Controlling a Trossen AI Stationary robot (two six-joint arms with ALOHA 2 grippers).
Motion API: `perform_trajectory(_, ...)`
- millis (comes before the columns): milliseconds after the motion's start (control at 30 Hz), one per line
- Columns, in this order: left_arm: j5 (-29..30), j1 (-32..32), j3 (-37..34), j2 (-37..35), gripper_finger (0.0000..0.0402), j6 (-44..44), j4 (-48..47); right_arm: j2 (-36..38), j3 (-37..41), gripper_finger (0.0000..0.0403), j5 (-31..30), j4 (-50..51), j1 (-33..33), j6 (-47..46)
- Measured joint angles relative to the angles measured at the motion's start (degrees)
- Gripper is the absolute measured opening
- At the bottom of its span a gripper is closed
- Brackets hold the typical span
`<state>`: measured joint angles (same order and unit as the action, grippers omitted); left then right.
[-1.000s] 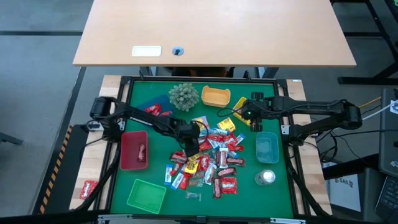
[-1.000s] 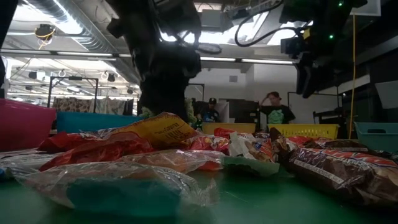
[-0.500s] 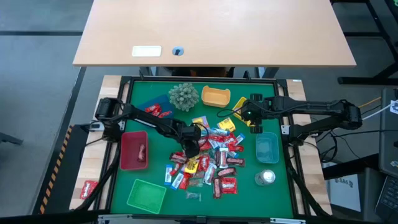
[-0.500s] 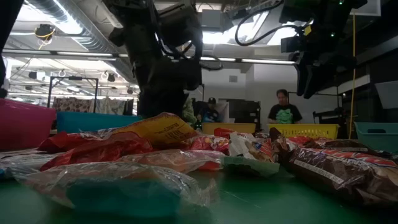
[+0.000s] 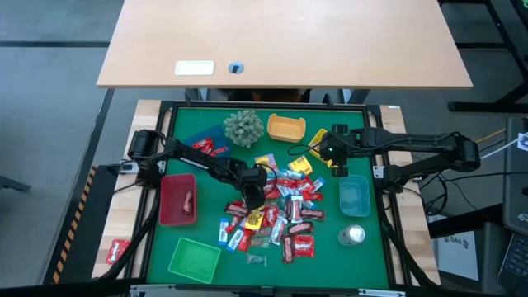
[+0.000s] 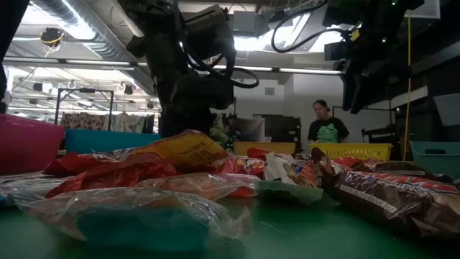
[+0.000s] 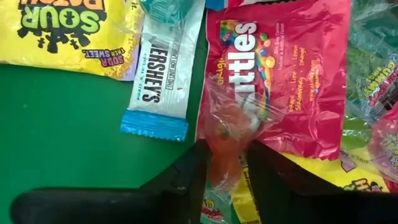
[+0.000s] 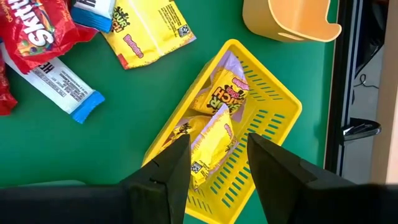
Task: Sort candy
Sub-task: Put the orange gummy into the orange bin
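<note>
Green felt covers the work table (image 5: 186, 223), with a bare wooden desk (image 5: 285, 41) beyond its far edge. At the left sits a red tray (image 5: 177, 199) holding one wrapped piece, and nearer the front a green tray (image 5: 195, 259). One red packet (image 5: 117, 249) lies off the felt, on the wooden ledge at the left.

Reaching in from the left, the left gripper (image 5: 252, 196) is down in the back-left part of the candy pile (image 5: 276, 216). In the left wrist view its fingers (image 7: 186, 174) are closing on the clear, orange-tinted wrapper of a small sweet (image 7: 225, 146), which lies across a red Skittles packet (image 7: 277, 74); a white Hershey's bar with blue ends (image 7: 160, 71) and a yellow Sour Patch packet (image 7: 68, 28) lie beside it on the felt.

At the back stand a spiky grey-green plant ball (image 5: 244, 127) and an orange bin (image 5: 285, 128) (neither holds candy that I can see).

Further right, the right gripper (image 5: 338, 162) hovers above a yellow basket (image 8: 267, 124) with yellow packets (image 8: 217, 115) lying in it; its fingers (image 8: 171, 168) stand apart with nothing between them. A blue tray (image 5: 355, 196) and a silvery round thing (image 5: 354, 235) sit at the right side of the felt.
</note>
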<state>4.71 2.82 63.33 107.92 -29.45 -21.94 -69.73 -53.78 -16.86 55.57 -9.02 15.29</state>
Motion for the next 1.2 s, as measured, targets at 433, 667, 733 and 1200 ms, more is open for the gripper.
perform_trajectory(433,-2.77,-1.14,0.07,-2.36,0.0062,0.01,2.21,0.0,0.0,0.0157,0.0,-0.07,-0.01,0.0)
perform_trajectory(667,-2.75,-4.08,0.09,-4.24,0.0053,0.14,9.01,-0.02,0.0,0.0157,0.0,-0.24,0.0,0.0)
perform_trajectory(733,-2.75,-5.44,0.09,-4.48,0.0053,1.83,12.63,-0.02,0.0,0.0157,0.02,-0.26,0.0,0.0)
perform_trajectory(1200,2.72,-17.47,0.11,-4.48,0.0053,21.19,37.73,-0.02,0.0,0.0157,0.02,-1.12,0.0,0.0)
